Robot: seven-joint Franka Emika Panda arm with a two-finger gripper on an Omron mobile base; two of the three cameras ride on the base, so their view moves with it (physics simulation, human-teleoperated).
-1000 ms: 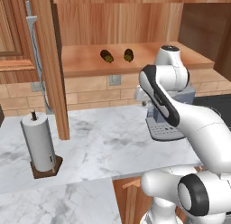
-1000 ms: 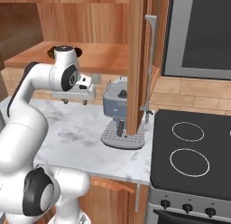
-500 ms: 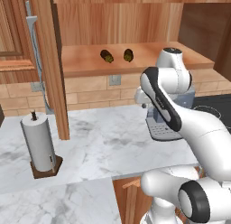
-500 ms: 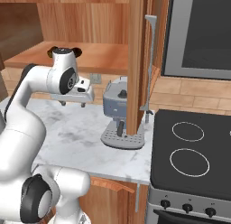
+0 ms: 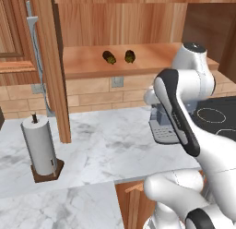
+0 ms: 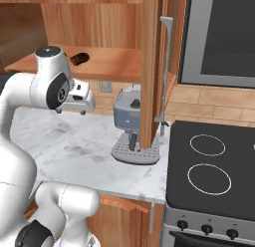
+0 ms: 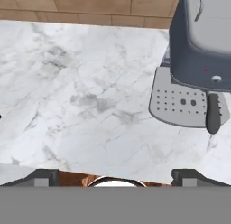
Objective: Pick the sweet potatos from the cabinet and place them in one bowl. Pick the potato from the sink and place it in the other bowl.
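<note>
Two dark olive-brown sweet potatoes (image 5: 109, 57) (image 5: 130, 56) lie side by side on the plank shelf of the wooden cabinet (image 5: 152, 57). One sweet potato (image 6: 79, 58) peeks out behind my arm in the right base view. My gripper (image 7: 115, 178) is open, its two dark fingertips (image 7: 43, 175) far apart with nothing between them. It points down at the marble counter (image 7: 90, 105), well below and in front of the shelf. The bowls, the sink and the potato are out of view.
A grey coffee machine (image 6: 130, 125) stands on the counter right of my hand, beside the open cabinet door (image 6: 150, 66). A paper towel holder (image 5: 40, 147) stands at the counter's left. A black stove (image 6: 209, 166) lies to the right.
My arm's upper joint has drawn back a little toward the base, and the hand has shifted slightly with it. The right-hand sweet potato has shifted slightly to the left; the other has not moved.
</note>
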